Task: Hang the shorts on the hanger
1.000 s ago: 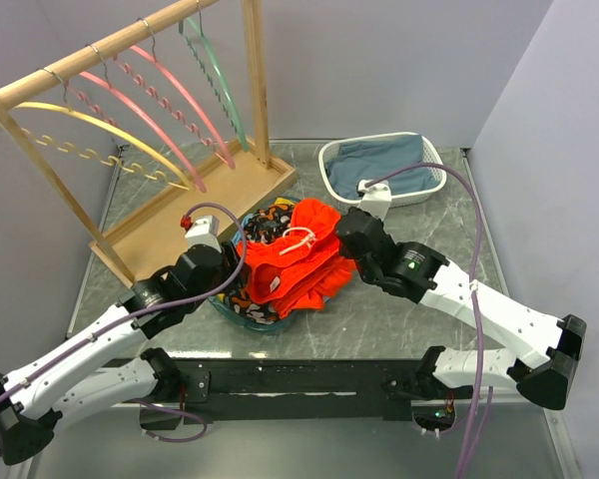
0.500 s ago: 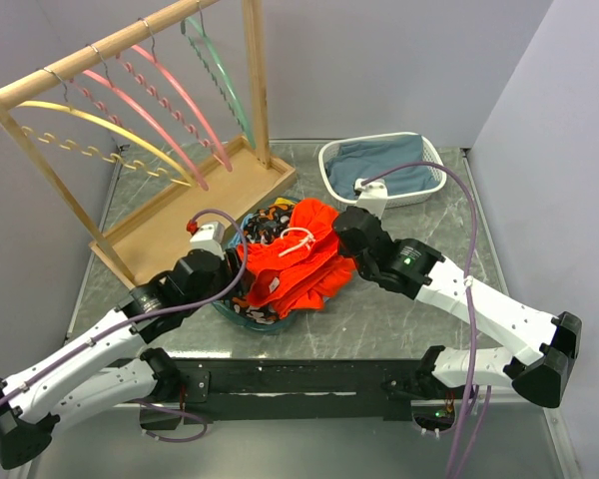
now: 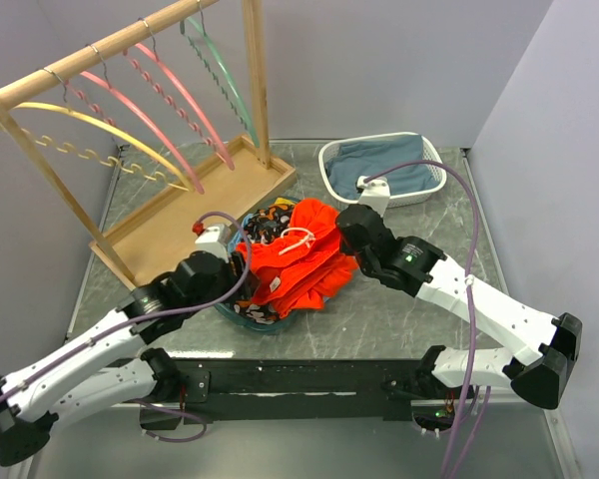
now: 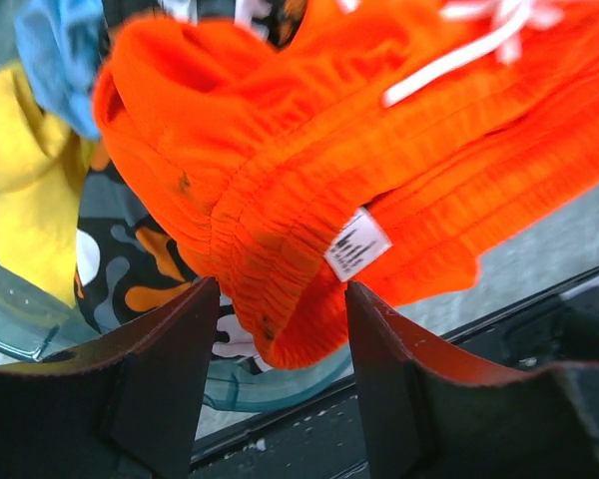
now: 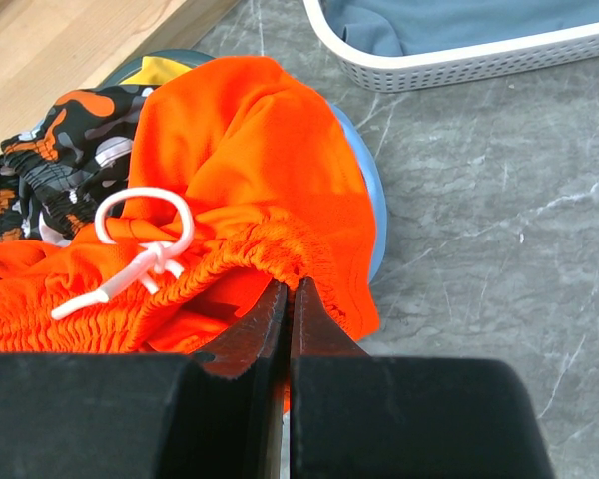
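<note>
**Top view.** One pair of shorts point(image 3: 298, 261) is heaped over one glass bowl point(image 3: 250, 317) mid-desk point(image 3: 399, 319), lying on one patterned garment point(image 3: 265, 225). The green hanger point(image 3: 223, 85) hangs at the far end of the wooden rack point(image 3: 170, 225), well apart from the shorts. The rail carries four hangers: one green, two pink point(image 3: 156, 116), one yellow point(image 3: 130, 135). One white basket point(image 3: 419, 195) holds one blue-grey cloth point(image 3: 384, 160). Two arms flank the pile.

**Left wrist view.** The left jaws are released and straddle the folded end of the waistband beside the sewn label point(image 4: 357, 244). Cloth lies between them, unpinched.

**Right wrist view.** The right jaws are clenched on the waistband edge, just beside the white drawstring point(image 5: 140, 249).

**Judgement.** The step is a second grip. The left jaws should seat deeper over the elastic before closing. They should take orange cloth only, none of the patterned layer beneath. The two grips should stay well apart so the band lifts spread.
</note>
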Controlling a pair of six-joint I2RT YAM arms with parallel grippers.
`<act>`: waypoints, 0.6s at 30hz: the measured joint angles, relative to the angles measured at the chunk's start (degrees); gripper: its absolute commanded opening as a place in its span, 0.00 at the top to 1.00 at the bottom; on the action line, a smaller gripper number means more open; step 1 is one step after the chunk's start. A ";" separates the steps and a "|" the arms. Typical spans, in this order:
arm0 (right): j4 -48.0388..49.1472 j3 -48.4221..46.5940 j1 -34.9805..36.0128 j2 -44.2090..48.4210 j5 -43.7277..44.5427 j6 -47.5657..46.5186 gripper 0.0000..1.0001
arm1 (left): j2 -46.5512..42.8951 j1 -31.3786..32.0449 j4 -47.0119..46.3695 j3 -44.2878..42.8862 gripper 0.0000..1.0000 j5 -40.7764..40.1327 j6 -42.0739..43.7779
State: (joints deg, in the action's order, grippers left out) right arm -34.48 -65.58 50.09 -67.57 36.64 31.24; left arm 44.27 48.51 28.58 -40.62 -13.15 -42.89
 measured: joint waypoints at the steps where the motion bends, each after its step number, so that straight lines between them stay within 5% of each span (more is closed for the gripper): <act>1: 0.04 0.00 -0.02 0.02 -0.09 -0.07 1.00 | 1.03 0.28 0.02 0.02 0.40 -0.20 -0.13; 5: 0.15 0.00 -0.20 0.02 -0.35 -0.24 1.00 | 4.70 1.51 0.44 0.15 0.43 -2.10 -1.36; 8: 0.15 0.00 -0.26 0.00 -0.48 -0.24 1.00 | 6.03 1.73 0.66 0.11 0.68 -5.68 -3.32; 9: 0.15 0.00 -0.26 0.00 -0.50 -0.24 1.00 | 6.45 1.73 0.92 0.09 0.88 -7.06 -4.24; 10: 0.13 0.00 -0.26 0.02 -0.52 -0.28 1.00 | 7.13 1.73 1.77 -0.15 0.96 -8.94 -5.03; 13: -1.03 -0.96 -0.28 0.00 -0.66 -0.66 1.00 | 9.09 1.73 5.86 -3.10 0.99 -13.51 -6.49; 18: -4.96 -12.15 -0.52 0.07 -0.52 -3.10 1.00 | 9.99 1.70 12.24 -20.55 0.99 -17.59 -2.71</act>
State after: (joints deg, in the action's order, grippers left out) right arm -39.44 -77.73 49.56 -67.51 36.12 28.14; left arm 54.26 50.22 40.82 -61.17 -30.74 -45.60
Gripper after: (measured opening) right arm 0.025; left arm 0.034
